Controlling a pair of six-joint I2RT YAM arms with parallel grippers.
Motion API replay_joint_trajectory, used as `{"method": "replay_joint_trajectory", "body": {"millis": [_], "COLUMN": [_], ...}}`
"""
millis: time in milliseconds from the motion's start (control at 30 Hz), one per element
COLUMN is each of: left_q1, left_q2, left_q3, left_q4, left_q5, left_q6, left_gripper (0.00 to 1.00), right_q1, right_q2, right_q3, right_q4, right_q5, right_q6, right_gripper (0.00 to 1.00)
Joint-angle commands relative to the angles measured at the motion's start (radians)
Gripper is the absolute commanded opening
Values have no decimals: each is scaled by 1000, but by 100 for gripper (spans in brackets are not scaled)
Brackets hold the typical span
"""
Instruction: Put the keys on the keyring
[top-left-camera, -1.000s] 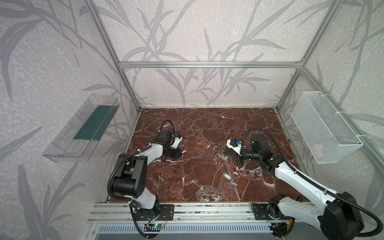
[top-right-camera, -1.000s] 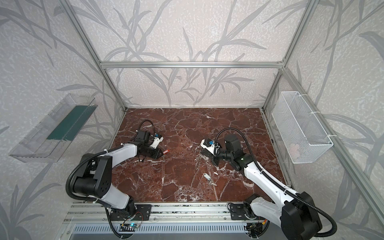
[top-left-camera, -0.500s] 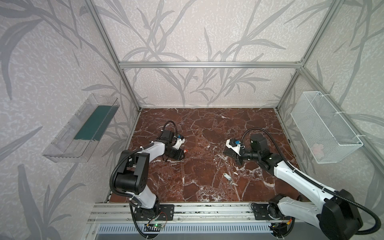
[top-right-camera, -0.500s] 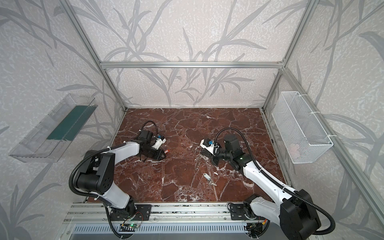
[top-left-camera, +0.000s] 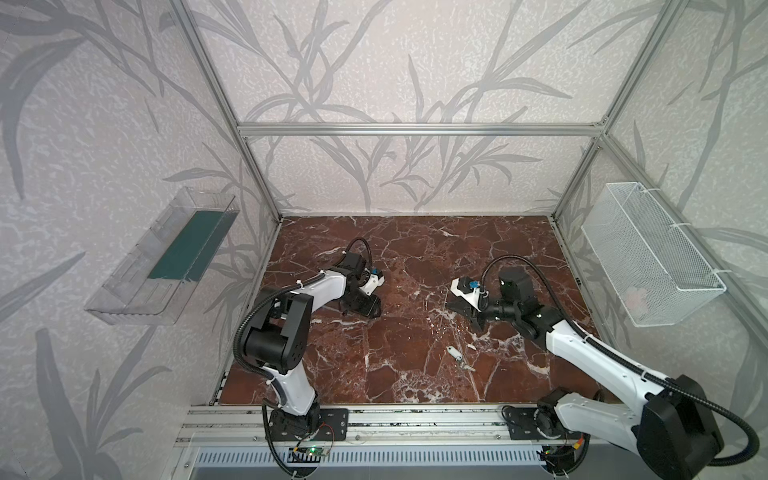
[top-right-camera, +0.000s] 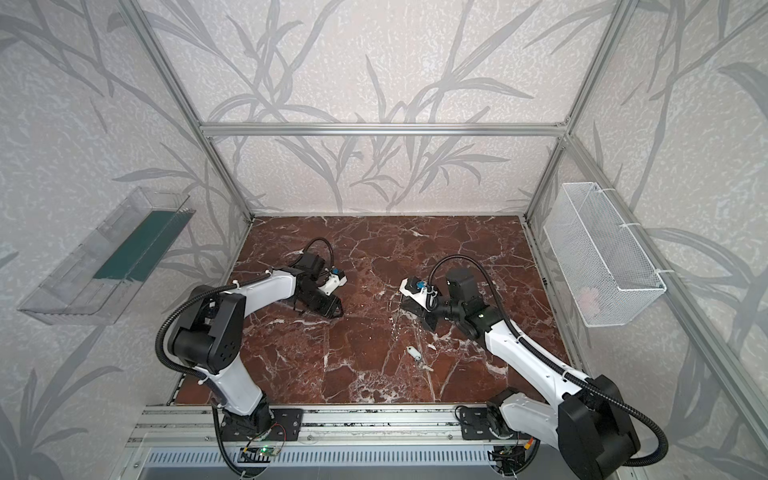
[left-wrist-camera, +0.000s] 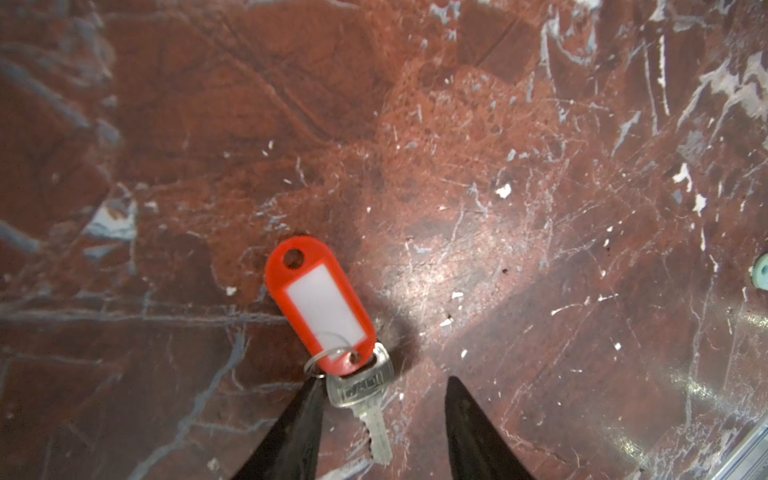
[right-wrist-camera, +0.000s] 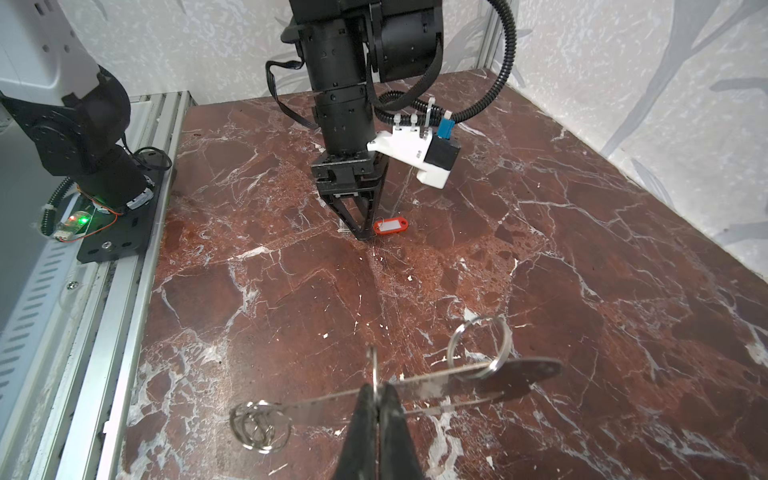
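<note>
A silver key with a red-orange tag lies flat on the marble floor. My left gripper stands open over it, the key's blade between the two black fingers and one fingertip beside the key's head and small ring. From the right wrist view the same tag shows beside the left gripper. The key with a white tag lies near the front middle. My right gripper is shut on the keyring, held edge-on above the floor with wire rings hanging from it.
A white wire basket hangs on the right wall. A clear plastic tray with a green insert hangs on the left wall. An aluminium rail carrying both arm bases runs along the front edge.
The left gripper has slid a little to the right over the red-tagged key and its jaws have widened. The right arm has held the keyring almost still.
</note>
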Motion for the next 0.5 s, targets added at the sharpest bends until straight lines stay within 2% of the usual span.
{"method": "replay_joint_trajectory", "body": {"millis": [0,100,267,467], "left_q1": [-48,-51,-12,31], "left_q2": [18,-38,-167,-183], "left_q3": [25,5,-10,-15], "left_q4": [-88,-56,-37,-10], "left_q5": [-15,11,-70,-158], "left_q6": [22,22,72,156], "left_gripper": [51,51,51,47], "right_q1": [4,5,5,5], "right_q2": [2,1,3,10], "right_q3": [5,6,6,8], "right_q4": [31,31,31,40], "right_q5": [-16,-16,-17,-23], "right_q6": [-12,-10,-14,-9], "right_gripper": [0,0,0,0]}}
